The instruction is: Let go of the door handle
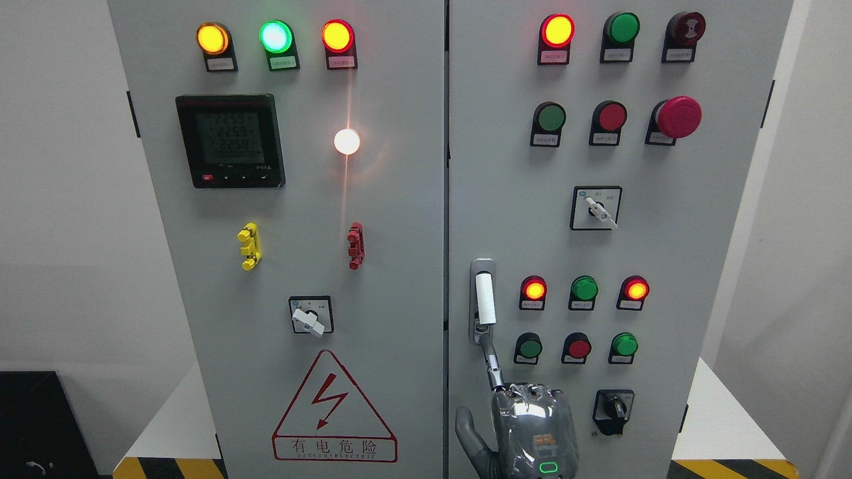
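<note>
The door handle (485,299) is a white lever standing upright in a silver housing on the left edge of the right cabinet door (665,266). My right hand (526,426) is below it, back toward the camera, coming up from the bottom edge. Its index finger (491,366) is stretched up and its tip reaches the lower end of the handle housing. The thumb (468,432) is spread out to the left. The other fingers are folded at the knuckles and hold nothing. The hand is not wrapped around the lever. The left hand is out of view.
The right door carries indicator lamps, push buttons, a red emergency stop (679,117) and two rotary switches (597,208). The left door (293,266) has a meter, lamps and a warning triangle. A black box (33,426) stands at the lower left.
</note>
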Available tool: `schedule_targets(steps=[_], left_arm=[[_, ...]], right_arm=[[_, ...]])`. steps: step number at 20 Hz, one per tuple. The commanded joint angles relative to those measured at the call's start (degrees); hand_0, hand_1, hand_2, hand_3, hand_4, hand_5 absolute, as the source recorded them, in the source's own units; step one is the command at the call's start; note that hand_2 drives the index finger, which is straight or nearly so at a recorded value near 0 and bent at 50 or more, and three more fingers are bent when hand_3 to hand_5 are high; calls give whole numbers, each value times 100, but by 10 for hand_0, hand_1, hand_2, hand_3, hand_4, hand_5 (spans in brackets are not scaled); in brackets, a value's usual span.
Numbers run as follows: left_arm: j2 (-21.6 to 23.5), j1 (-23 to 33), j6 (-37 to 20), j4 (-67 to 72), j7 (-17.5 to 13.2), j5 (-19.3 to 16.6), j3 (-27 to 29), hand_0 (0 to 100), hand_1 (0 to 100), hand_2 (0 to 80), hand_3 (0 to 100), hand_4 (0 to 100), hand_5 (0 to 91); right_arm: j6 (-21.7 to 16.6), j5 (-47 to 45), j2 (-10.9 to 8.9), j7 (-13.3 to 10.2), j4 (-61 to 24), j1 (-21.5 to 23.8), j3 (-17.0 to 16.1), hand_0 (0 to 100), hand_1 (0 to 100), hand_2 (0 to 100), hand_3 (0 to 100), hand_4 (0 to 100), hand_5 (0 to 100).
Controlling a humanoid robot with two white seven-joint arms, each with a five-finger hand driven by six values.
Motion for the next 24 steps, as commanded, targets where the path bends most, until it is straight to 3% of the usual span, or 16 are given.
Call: schedule_targets(steps=[1, 24], left_arm=[[0, 114, 1, 0, 2, 3, -2, 120, 556, 0, 0, 0, 0], [0, 114, 1, 0, 2, 3, -2, 120, 556, 0, 0, 0, 0]], right_arm=[[-4, 3, 3, -6, -251, -2, 40, 519, 312, 92, 1000, 1000, 1000], [-4, 3, -6, -6, -357, -10, 49, 517, 312, 98, 1000, 1000, 1000]])
